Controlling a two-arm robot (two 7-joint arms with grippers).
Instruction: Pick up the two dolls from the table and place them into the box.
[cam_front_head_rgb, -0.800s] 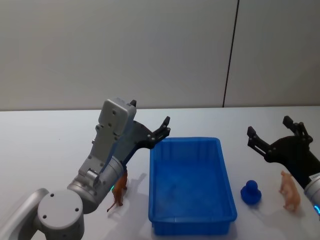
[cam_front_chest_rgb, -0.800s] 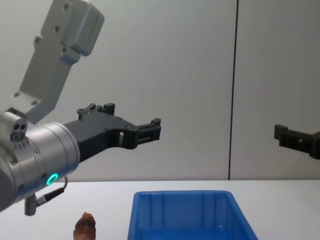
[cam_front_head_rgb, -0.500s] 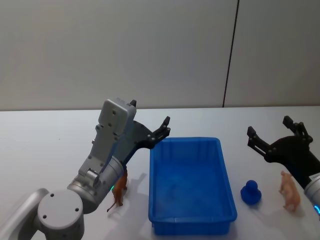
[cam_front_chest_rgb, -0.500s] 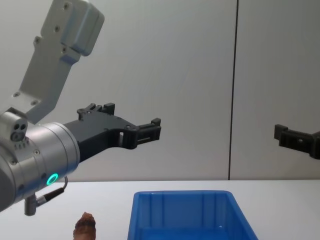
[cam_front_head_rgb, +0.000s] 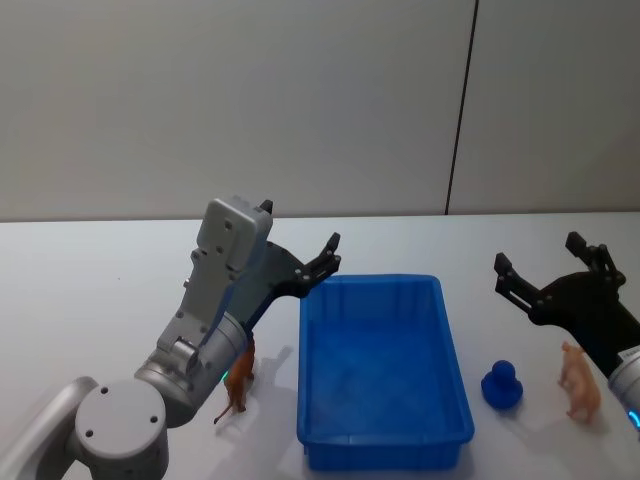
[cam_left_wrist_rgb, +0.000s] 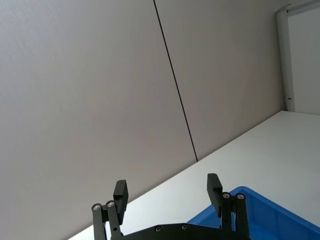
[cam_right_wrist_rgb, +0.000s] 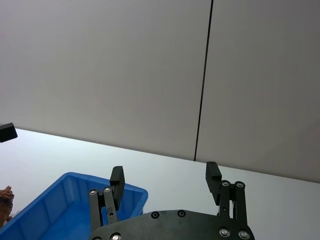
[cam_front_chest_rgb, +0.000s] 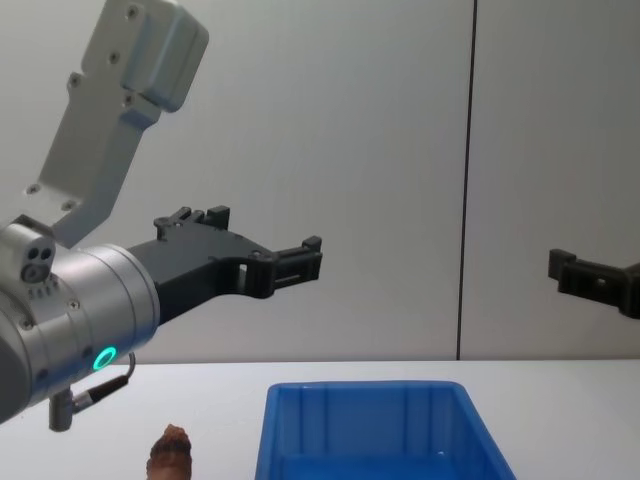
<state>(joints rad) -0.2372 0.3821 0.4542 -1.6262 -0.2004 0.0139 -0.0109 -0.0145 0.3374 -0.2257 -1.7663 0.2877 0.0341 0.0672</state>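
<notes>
Nothing has shifted since the earlier frames. On the table, the left gripper hangs with fingers spread and nothing between them, above the box's far left corner. The brown doll stands just left of the box, low under that arm and well behind the fingertips. The right gripper is likewise spread and empty, held above the table right of the box. The tan doll stands below and nearer than it, with a blue toy between that doll and the box.
</notes>
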